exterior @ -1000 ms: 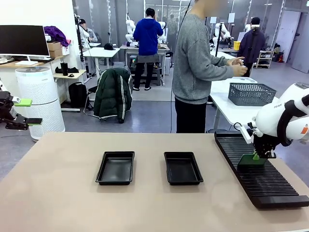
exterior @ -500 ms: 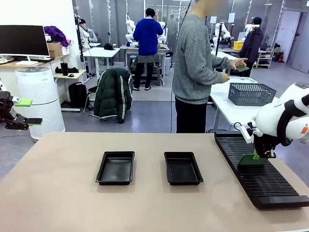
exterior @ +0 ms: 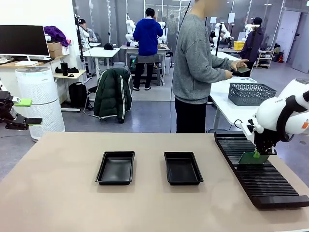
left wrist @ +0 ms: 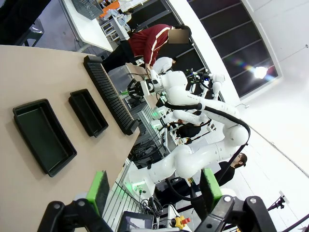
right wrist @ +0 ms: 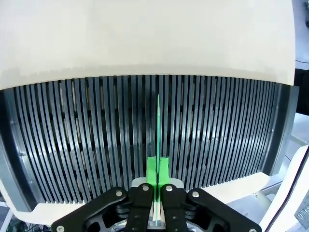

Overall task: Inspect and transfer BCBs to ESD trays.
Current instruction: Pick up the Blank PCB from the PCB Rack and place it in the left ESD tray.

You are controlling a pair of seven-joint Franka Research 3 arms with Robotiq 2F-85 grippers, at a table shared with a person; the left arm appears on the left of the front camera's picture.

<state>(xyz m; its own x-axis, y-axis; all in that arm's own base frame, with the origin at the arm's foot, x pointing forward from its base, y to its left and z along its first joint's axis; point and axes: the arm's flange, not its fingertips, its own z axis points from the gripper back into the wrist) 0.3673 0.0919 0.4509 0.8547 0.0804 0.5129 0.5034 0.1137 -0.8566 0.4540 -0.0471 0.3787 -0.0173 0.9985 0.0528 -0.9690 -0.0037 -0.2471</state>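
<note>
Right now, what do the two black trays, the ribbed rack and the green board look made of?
Left tray and right tray: probably moulded plastic, glossy, light glinting off rims. Rack: likely black plastic too, duller, finely ribbed. Green board: thin, stands stiffly upright; perhaps laminate, cannot tell.

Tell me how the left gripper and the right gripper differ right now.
The left gripper is open and empty; the right gripper is shut on a BCB. The left hovers at the left side of the table; the right sits over the slotted rack. Both have green pads.
</note>
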